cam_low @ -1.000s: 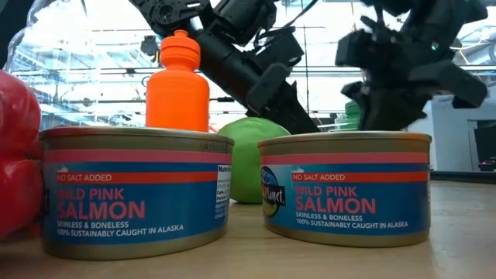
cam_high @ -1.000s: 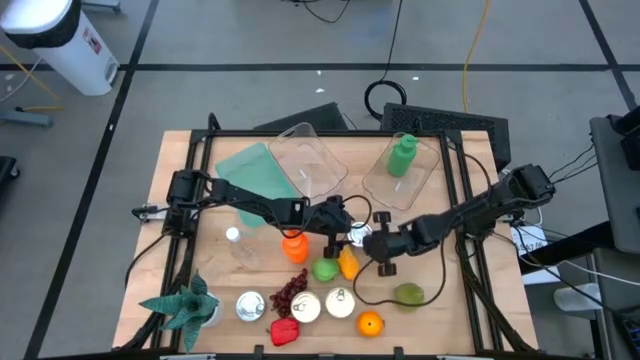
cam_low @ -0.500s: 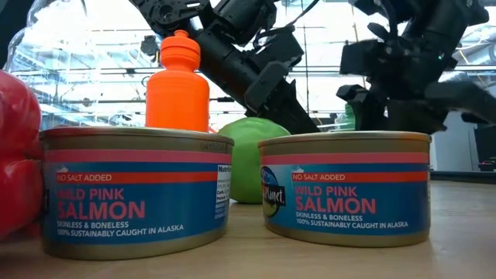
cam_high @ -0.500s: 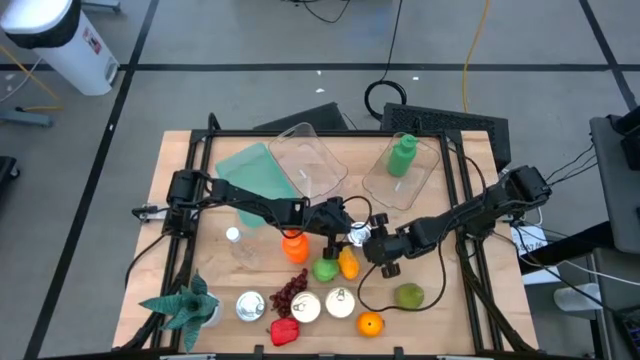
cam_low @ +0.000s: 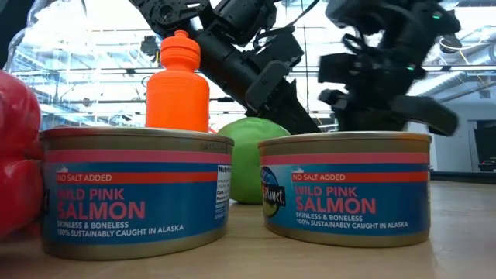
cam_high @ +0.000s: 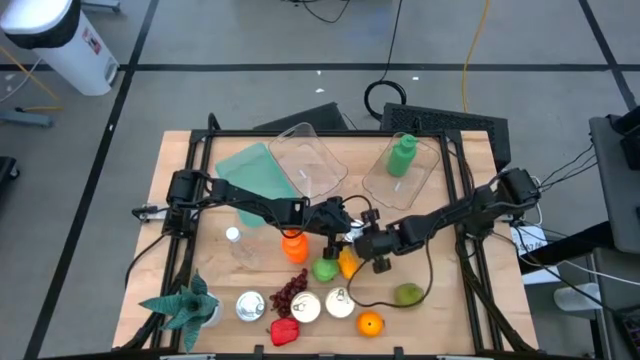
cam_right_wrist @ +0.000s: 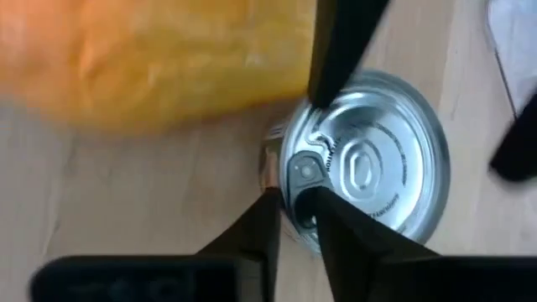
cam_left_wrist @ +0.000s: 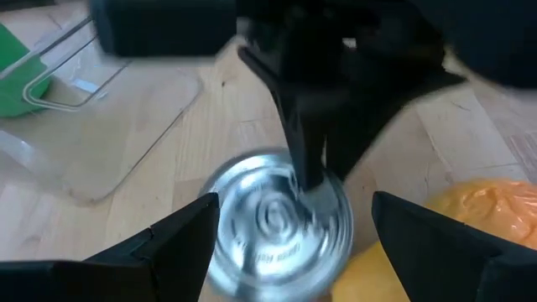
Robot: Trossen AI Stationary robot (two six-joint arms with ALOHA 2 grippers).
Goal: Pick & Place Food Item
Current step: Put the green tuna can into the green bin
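Note:
A silver can (cam_left_wrist: 277, 222) with a pull-tab lid stands upright on the table's middle, beside a yellow-orange fruit (cam_right_wrist: 159, 59). My left gripper (cam_left_wrist: 289, 218) reaches in from the table's left and is open, one finger on each side of the can. My right gripper (cam_right_wrist: 294, 210) comes from the right, slanting steeply down, with its fingers nearly together on the can's rim. In the high view the right gripper (cam_high: 362, 240) covers most of the can, with the left gripper (cam_high: 345, 225) just beside it. My right gripper pinches the can's rim next to the pull tab (cam_right_wrist: 295, 180). One finger (cam_right_wrist: 336, 226) is over the lid and the other (cam_right_wrist: 252, 235) outside the wall. The fingers slant down from above. The can stands upright on the table. My left gripper: one finger (cam_right_wrist: 336, 59) ends at the can's rim; whether it touches, I cannot tell.
An orange bottle (cam_high: 293, 245) and a green apple (cam_high: 325, 270) stand close by. Two salmon cans (cam_high: 250, 305), (cam_high: 340, 302), grapes (cam_high: 290, 292), a red pepper (cam_high: 284, 330), an orange (cam_high: 370, 323) and a green fruit (cam_high: 408, 294) lie nearer. Clear containers (cam_high: 310, 160), (cam_high: 400, 180) sit at the far side.
My right gripper has come down and toward the table's left, rolling a little, and now sits on the silver can between the left gripper's fingers. The can has stayed where it was.

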